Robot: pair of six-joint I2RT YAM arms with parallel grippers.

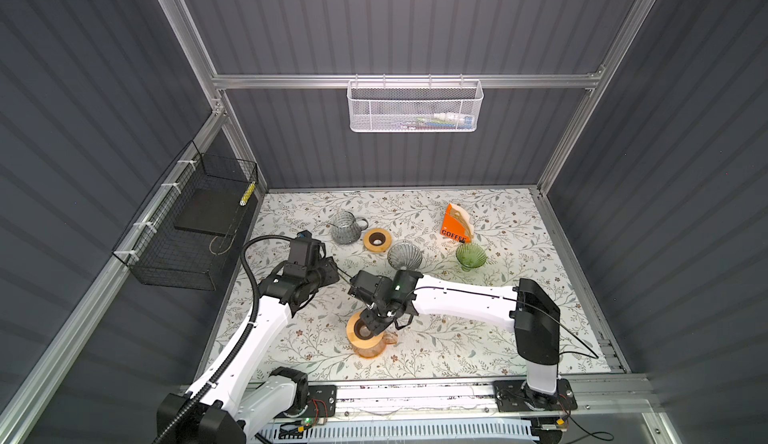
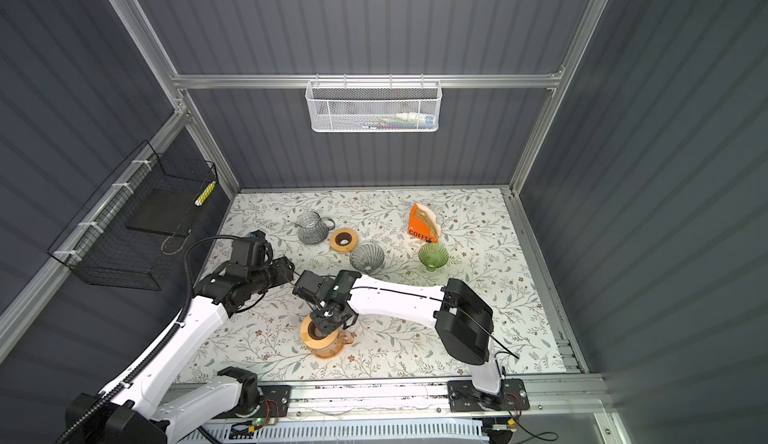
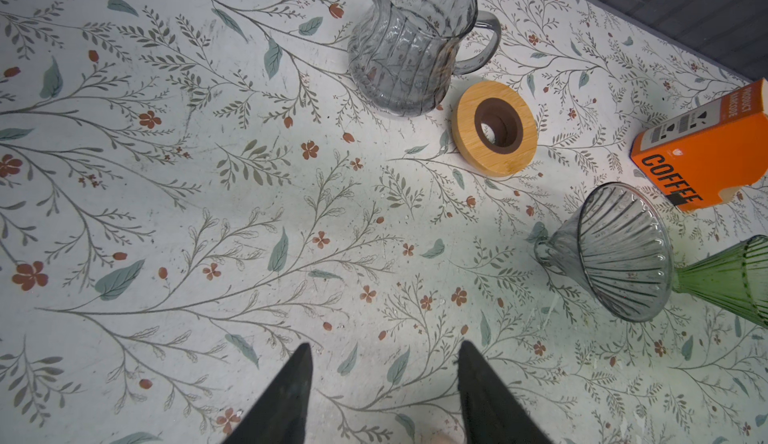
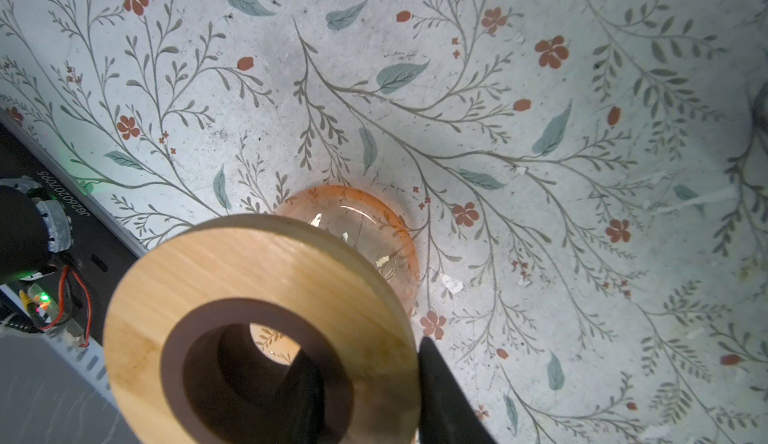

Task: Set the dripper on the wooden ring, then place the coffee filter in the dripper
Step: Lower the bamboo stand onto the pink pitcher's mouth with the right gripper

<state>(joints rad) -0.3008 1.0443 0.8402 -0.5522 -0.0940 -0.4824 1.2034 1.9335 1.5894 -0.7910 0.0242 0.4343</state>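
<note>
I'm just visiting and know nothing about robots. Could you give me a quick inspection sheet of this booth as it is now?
Surface: floral tablecloth, marked, with small white flecks.
Job's things: orange COFFEE box holding paper filters; green dripper and grey dripper nearby, no filter in either.
Clutter: grey carafe; loose wooden ring; amber carafe capped by a second wooden ring.
Grippers: left gripper open, empty; right gripper fingers pinch the second wooden ring, one inside its hole.
Cables: black hose along left arm; thin cable on right arm.
Surroundings: white mesh basket; black wire basket.
</note>
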